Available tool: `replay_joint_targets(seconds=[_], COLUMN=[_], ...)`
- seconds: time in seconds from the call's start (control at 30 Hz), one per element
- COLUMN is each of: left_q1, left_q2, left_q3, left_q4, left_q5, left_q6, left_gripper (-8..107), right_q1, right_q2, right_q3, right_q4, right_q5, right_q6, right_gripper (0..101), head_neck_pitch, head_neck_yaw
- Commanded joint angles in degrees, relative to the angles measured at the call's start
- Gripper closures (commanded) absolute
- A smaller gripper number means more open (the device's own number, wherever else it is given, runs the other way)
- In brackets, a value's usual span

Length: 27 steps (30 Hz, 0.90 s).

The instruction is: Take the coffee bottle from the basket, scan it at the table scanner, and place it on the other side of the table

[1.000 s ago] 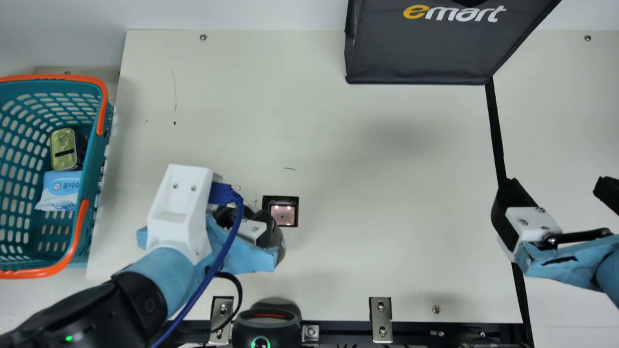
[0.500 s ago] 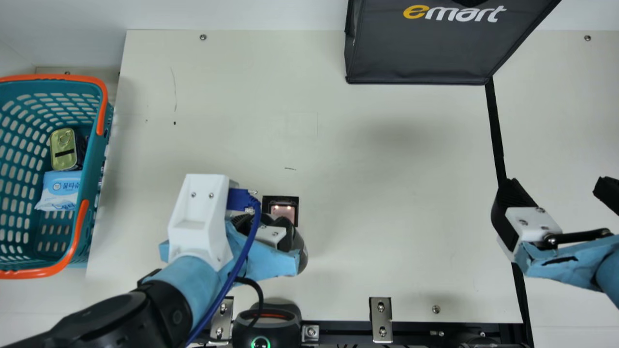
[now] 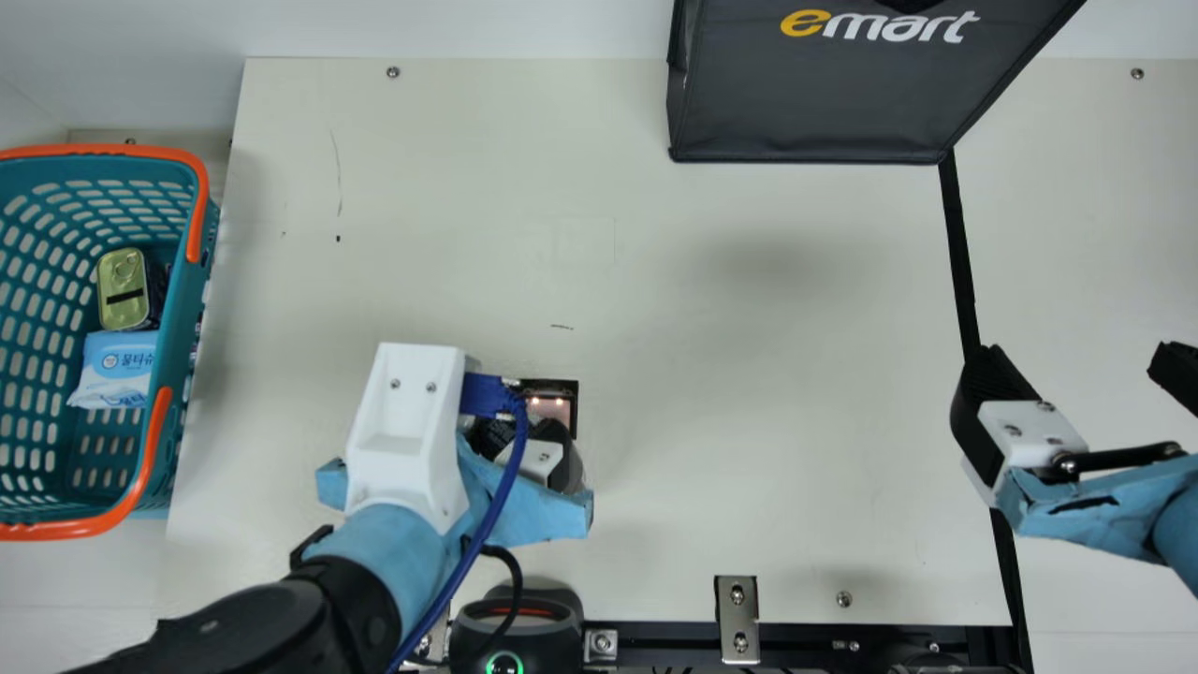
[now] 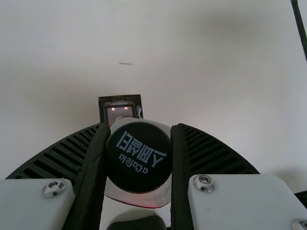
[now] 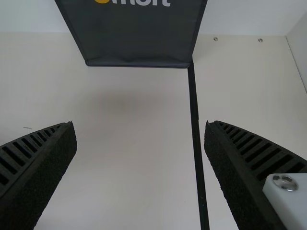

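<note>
- Gripping the bottle (image 4: 138,157) between both fingers, the left hand (image 3: 521,440) is pictured at the scanner (image 3: 552,407), over the near part of the tabletop (image 3: 749,374).
- Pinched just below the black cap's face, the bottle is shown in the left wrist view with its cap turned toward the camera and its clear body overlapping the scanner's edge; whether the two are touching cannot be told.
- Two small lights are seen lit in the scanner, which is set into the tabletop.
- Spread wide, the right hand (image 3: 1086,374) is held well apart from the bottle, with a black strip (image 3: 962,262) framed between its fingers in the right wrist view.
- At far left, a gold-topped tin (image 3: 122,304) and a blue-and-white packet (image 3: 117,370) are held in the teal basket (image 3: 178,309).
- A black bag (image 3: 805,94) is seen at the tabletop's far side.
</note>
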Motion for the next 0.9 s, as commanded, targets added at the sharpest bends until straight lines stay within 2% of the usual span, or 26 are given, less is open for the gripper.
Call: replay_joint_targets(seconds=[0.0, 0.5, 0.87], left_q1=[-0.9, -6.7, -7.4], left_q2=[0.2, -0.8, -2.2], left_q3=[0.0, 2.5, 3.8], left_q4=[1.9, 12.6, 9.5], left_q5=[0.9, 3.0, 1.7], left_q6=[-0.2, -5.2, -1.9], left_gripper=[107, 107, 107], right_q1=[0.0, 0.0, 0.0], right_q2=[0.0, 0.0, 0.0], right_q3=[0.0, 0.0, 0.0], right_q4=[0.0, 0.0, 0.0], right_q5=[0.0, 0.0, 0.0], right_q6=[0.0, 0.0, 0.0], right_gripper=[6, 6, 6], head_neck_pitch=[-1.6, -1.6, -1.6], head_neck_yaw=[0.0, 0.0, 0.0])
